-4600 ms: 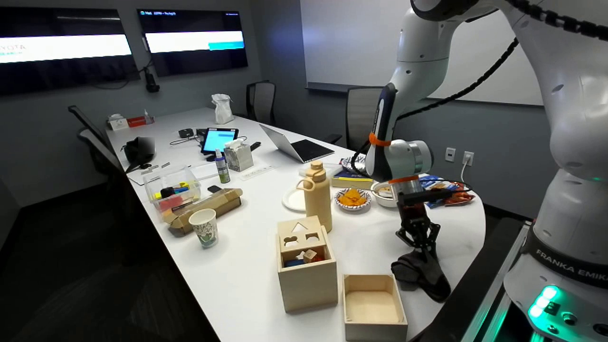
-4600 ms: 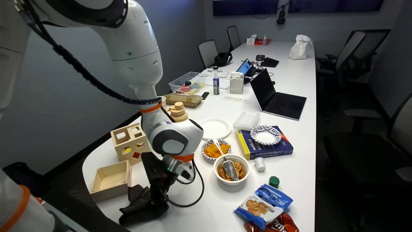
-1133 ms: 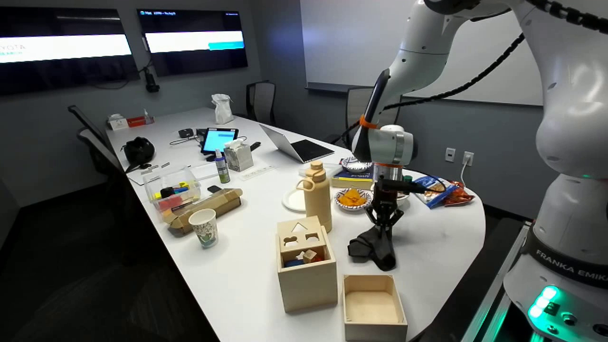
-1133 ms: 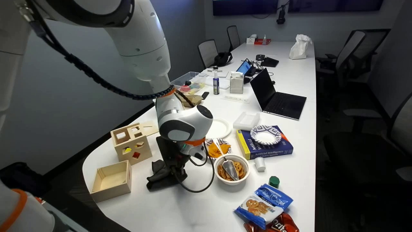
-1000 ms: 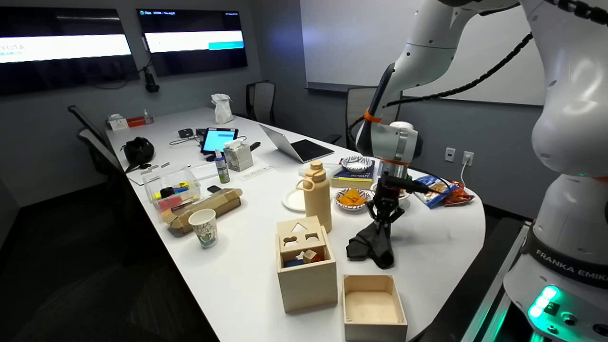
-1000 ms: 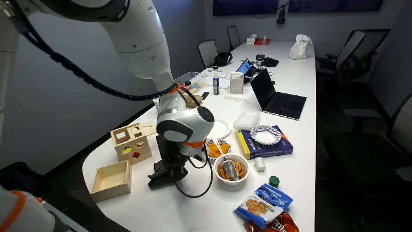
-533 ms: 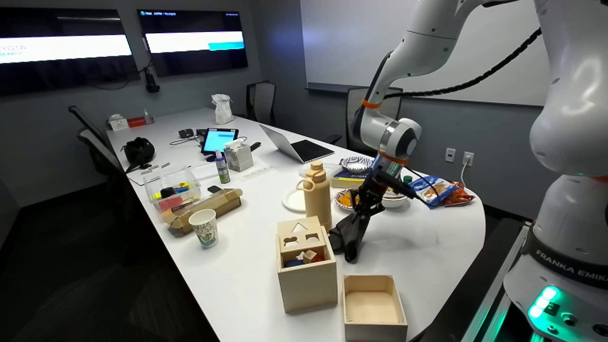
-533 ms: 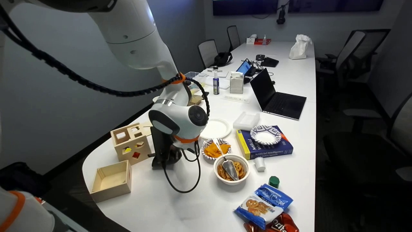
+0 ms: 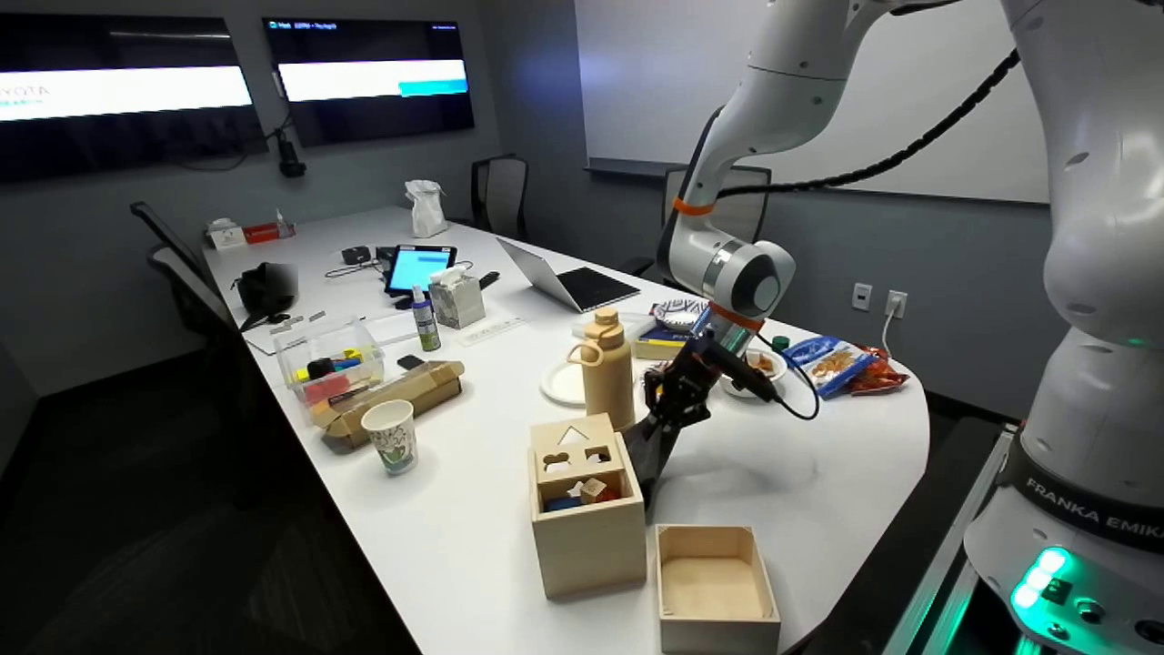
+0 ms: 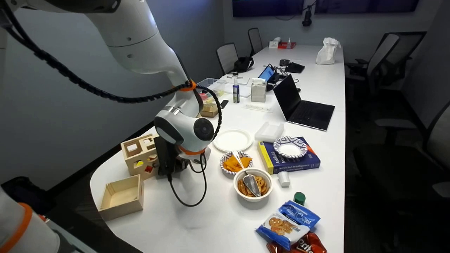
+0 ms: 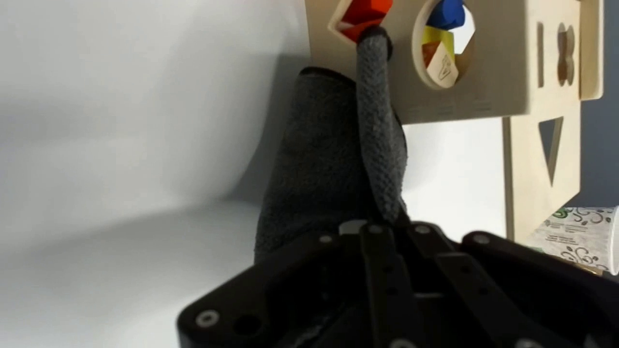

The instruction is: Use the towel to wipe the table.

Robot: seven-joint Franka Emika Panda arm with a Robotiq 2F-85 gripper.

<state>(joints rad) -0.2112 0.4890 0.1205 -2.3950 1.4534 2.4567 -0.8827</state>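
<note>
Shifted left in the first exterior view since the earlier frame, the hand (image 9: pixel 657 422) pinches the grey towel (image 9: pixel 650 459) tightly over the bench (image 9: pixel 791 473). The towel's long axis runs up the wrist view toward the wooden box (image 11: pixel 493 63), contact unclear; the stroke likely must turn left there. The book (image 10: pixel 293 162) reads "Artificial Intelligence"; the robot base (image 9: pixel 1082 537), "FRANKA EMIK", cut off.

The towel (image 11: pixel 314 159) is dark grey and fuzzy, edged in black — pinched at one end, gathered into a broad flap and a narrow fold, slanting down over the rounded end of the table (image 9: pixel 818 482), which is long, smooth and white — whether the two touch is unclear.
</note>
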